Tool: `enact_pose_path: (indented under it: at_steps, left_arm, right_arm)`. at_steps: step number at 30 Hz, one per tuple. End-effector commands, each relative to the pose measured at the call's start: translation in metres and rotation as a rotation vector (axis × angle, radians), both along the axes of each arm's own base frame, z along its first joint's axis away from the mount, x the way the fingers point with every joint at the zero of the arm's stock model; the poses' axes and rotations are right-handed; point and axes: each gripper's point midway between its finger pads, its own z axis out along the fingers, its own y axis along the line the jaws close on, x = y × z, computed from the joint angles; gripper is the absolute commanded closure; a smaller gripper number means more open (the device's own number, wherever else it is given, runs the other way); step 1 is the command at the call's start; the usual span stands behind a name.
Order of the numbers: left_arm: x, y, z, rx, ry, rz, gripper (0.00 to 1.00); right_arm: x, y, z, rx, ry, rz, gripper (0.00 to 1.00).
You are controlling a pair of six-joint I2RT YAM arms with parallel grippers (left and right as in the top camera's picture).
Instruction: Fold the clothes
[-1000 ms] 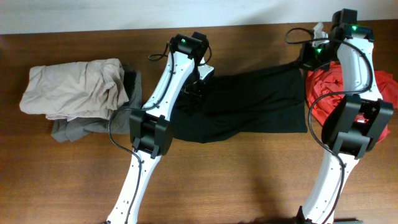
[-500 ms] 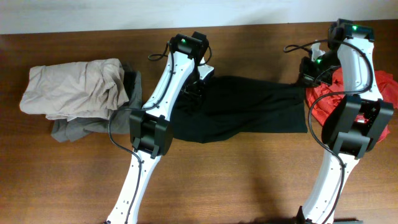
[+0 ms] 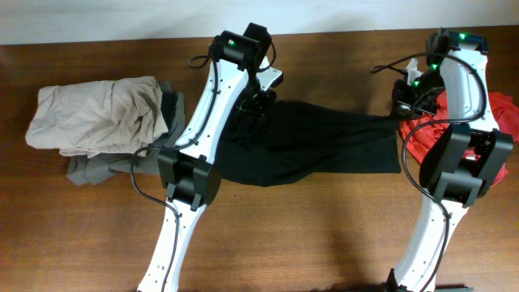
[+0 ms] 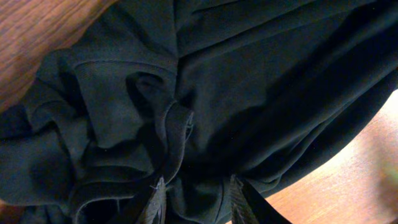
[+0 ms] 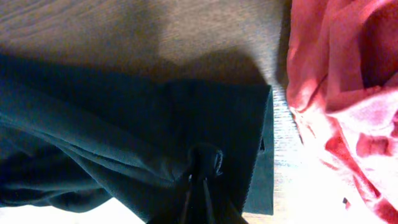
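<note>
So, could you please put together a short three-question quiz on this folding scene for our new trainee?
1. True or false: the beige garment lies on top of the grey garment.
2. What is the right gripper pinching? A. the beige garment B. the black shirt C. nothing
3. Fill in: the garment lying beside the shirt's right end is ___ in colour.
Key: 1 true; 2 B; 3 red-orange, the red-orange garment.
</note>
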Motion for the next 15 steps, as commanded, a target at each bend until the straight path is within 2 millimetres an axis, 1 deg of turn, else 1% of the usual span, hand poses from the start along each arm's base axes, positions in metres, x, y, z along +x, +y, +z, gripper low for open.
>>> enact_pose_path:
  at_steps: [1, 4, 9, 11, 12, 13, 14, 15]
  left_arm:
    - [-0.001, -0.005, 0.015, -0.042, -0.011, 0.007, 0.66]
    - [-0.002, -0.005, 0.015, -0.042, -0.011, 0.007, 0.66]
    - [-0.002, -0.005, 0.017, -0.044, -0.014, 0.007, 0.66]
    - [-0.002, -0.005, 0.018, -0.045, -0.018, 0.007, 0.66]
    - [-0.002, -0.005, 0.019, -0.046, -0.02, 0.006, 0.66]
    - [-0.002, -0.005, 0.021, -0.047, -0.023, 0.006, 0.66]
    - [-0.002, -0.005, 0.021, -0.047, -0.024, 0.006, 0.66]
    - [-0.001, -0.004, 0.023, -0.049, -0.028, 0.007, 0.66]
  right_arm:
    - [-0.007, -0.001, 0.011, -0.024, 0.006, 0.008, 0.9]
    - [-0.016, -0.002, 0.008, -0.029, 0.053, 0.01, 0.9]
    - [-0.033, -0.015, -0.005, -0.119, 0.146, -0.039, 0.9]
    - [-0.036, -0.02, -0.011, -0.146, 0.165, -0.057, 0.88]
    - [-0.036, -0.02, -0.014, -0.147, 0.163, -0.057, 0.82]
    - [-0.035, -0.02, -0.016, -0.146, 0.161, -0.057, 0.72]
    - [-0.035, -0.02, -0.016, -0.146, 0.16, -0.057, 0.58]
    - [-0.033, -0.02, -0.017, -0.147, 0.152, -0.058, 0.51]
